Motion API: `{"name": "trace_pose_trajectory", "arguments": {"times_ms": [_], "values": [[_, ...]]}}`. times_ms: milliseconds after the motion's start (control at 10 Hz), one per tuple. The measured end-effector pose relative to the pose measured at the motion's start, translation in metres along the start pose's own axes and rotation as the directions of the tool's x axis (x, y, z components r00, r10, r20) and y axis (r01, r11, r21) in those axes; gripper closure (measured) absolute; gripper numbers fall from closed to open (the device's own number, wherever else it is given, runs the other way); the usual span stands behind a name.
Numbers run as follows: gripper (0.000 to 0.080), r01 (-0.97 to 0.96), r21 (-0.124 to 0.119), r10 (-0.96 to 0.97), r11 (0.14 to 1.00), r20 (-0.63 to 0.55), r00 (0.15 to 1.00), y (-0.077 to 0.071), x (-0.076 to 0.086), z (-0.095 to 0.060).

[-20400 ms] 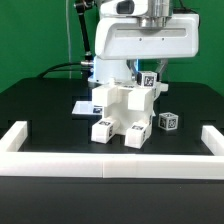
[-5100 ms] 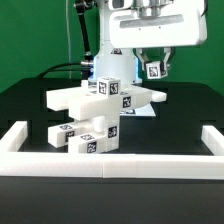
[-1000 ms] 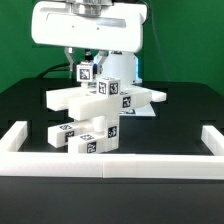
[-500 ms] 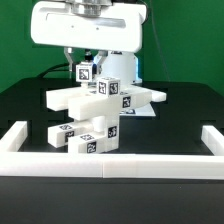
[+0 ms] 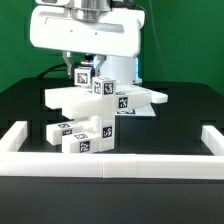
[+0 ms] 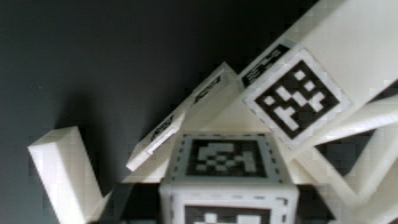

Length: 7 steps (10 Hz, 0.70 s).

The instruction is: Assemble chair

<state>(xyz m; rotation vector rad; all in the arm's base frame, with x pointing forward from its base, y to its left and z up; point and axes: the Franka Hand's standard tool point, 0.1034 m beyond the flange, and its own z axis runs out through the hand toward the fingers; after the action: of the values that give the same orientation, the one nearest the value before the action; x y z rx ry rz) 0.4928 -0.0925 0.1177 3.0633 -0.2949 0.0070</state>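
At frame centre, the matte-white blocky plastic chair (image 5: 100, 112) is seen on the black table (image 5: 180, 125), bearing unreadable black-and-white tags. Above it, a small tagged white block (image 5: 81, 75) is held by the white gripper (image 5: 82, 72).

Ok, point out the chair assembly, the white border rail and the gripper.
chair assembly (image 5: 105, 98), exterior view, flat panel's front edge.
white border rail (image 5: 110, 164), exterior view, middle of the front bar.
gripper (image 5: 82, 75), exterior view, between the fingertips.
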Motion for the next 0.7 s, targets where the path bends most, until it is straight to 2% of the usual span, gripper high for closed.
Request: {"name": "trace_pose_trajectory", "arguments": {"times_ms": [700], "values": [[0.0511, -0.002, 0.000, 0.002, 1.000, 0.000, 1.000, 0.0009, 0.0000, 0.0000]]}}
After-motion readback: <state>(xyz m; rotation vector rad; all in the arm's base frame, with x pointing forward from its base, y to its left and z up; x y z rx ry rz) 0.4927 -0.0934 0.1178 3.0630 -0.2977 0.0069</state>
